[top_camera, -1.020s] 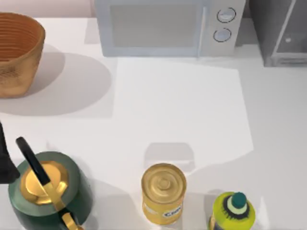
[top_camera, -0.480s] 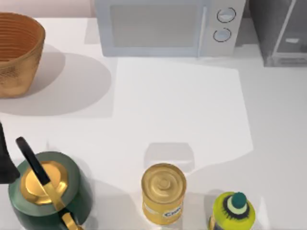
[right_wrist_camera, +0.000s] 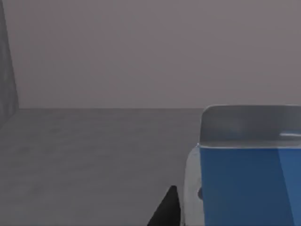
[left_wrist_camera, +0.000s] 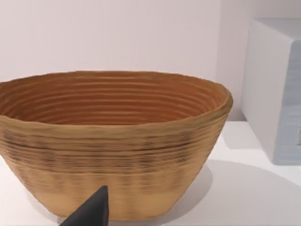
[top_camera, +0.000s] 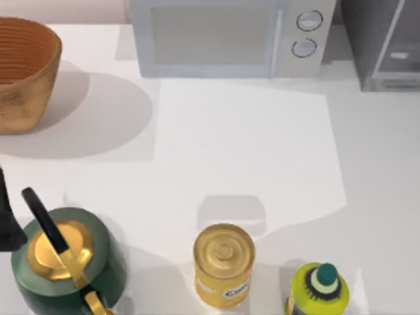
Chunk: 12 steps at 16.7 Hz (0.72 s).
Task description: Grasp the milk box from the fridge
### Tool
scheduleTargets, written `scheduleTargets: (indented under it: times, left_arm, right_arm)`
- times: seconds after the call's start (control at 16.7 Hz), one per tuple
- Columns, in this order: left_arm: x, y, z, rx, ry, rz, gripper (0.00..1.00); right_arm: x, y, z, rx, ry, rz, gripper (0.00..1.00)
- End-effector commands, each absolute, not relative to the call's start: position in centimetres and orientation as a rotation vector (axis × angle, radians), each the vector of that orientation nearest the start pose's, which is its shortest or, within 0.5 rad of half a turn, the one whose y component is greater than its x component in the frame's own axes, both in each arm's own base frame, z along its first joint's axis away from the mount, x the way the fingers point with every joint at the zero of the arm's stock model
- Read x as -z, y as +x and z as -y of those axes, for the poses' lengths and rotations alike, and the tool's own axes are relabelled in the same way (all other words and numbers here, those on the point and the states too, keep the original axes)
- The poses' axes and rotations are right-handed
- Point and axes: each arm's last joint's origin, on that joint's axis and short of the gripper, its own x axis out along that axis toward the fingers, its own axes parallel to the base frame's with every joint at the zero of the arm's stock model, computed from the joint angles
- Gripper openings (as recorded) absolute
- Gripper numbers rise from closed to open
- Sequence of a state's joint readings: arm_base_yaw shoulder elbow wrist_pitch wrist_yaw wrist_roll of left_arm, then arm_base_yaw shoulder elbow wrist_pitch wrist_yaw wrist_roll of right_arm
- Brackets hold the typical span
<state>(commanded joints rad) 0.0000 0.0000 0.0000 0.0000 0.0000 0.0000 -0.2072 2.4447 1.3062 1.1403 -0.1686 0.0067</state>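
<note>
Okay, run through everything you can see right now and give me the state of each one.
milk box: upright on the grey fridge floor, close ahead of the right wrist camera, ungrasped as far as shows.
fridge: far right corner, door state unclear.
microwave: door shut.
basket: upright, empty.
kettle: upright, lid on.
yellow can: upright, sealed.
bottle: upright, capped.
left gripper: parked at the left edge.

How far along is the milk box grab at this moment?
Done: the right tool is inside the fridge, close beside the milk box. In hand: lining up on it. Left: closing on the carton and lifting it out. The left tool faces the basket.
</note>
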Motion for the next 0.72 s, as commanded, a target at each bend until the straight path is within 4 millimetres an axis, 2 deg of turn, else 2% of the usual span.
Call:
scheduleTargets:
  times: [0.18, 0.6, 0.72]
  left_arm:
    - [-16.0, 10.6, 0.1, 0.0, 0.0, 0.0, 1.0]
    - [-16.0, 10.6, 0.1, 0.0, 0.0, 0.0, 1.0]
    - [-16.0, 10.6, 0.1, 0.0, 0.0, 0.0, 1.0]
  right_arm:
    - [-7.3, 47.4, 9.0, 0.013, -0.002, 0.0, 0.0]
    - [-11.9, 47.4, 9.0, 0.014, -0.002, -0.001, 0.0]
    - [-12.2, 47.5, 9.1, 0.014, -0.003, 0.001, 0.0]
